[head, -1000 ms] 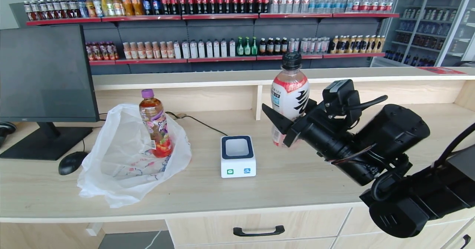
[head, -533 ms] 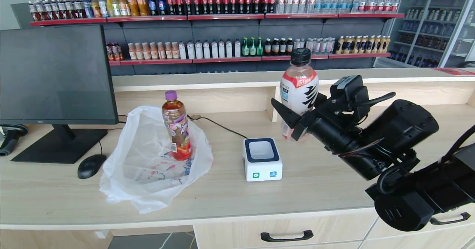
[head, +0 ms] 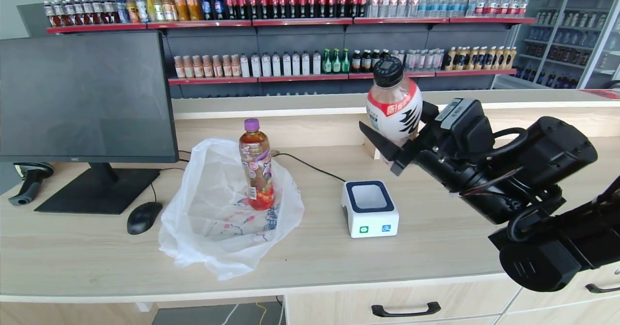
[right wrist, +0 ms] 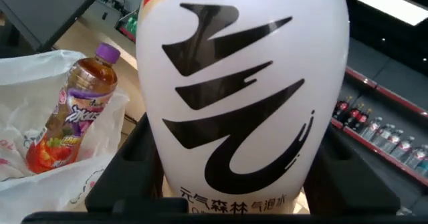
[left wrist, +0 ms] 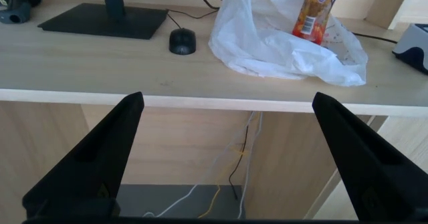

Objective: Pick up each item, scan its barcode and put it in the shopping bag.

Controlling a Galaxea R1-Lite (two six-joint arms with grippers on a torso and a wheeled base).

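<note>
My right gripper (head: pixel 393 147) is shut on a white drink bottle (head: pixel 393 107) with a black cap, holding it tilted in the air behind and to the right of the white barcode scanner (head: pixel 369 208). In the right wrist view the bottle (right wrist: pixel 241 97) stands between the jaws. A tea bottle (head: pixel 256 170) with a purple cap stands upright in the open white shopping bag (head: pixel 218 223) left of the scanner. The left gripper (left wrist: pixel 227 157) hangs open just higher than the counter's front edge, with the bag (left wrist: pixel 281 47) and the tea bottle (left wrist: pixel 314 10) beyond it.
A dark monitor (head: pixel 87 92) stands on the wooden counter (head: pixel 72 257) at the left, with a black mouse (head: pixel 144 217) and a handheld scanner (head: pixel 30 179) by it. A cable runs behind the bag. Drawers lie under the counter, and drink shelves line the back wall.
The head camera has turned left, so the whole scene sits further right. Relative to the scanner, the right gripper with the white bottle has moved left and a little higher.
</note>
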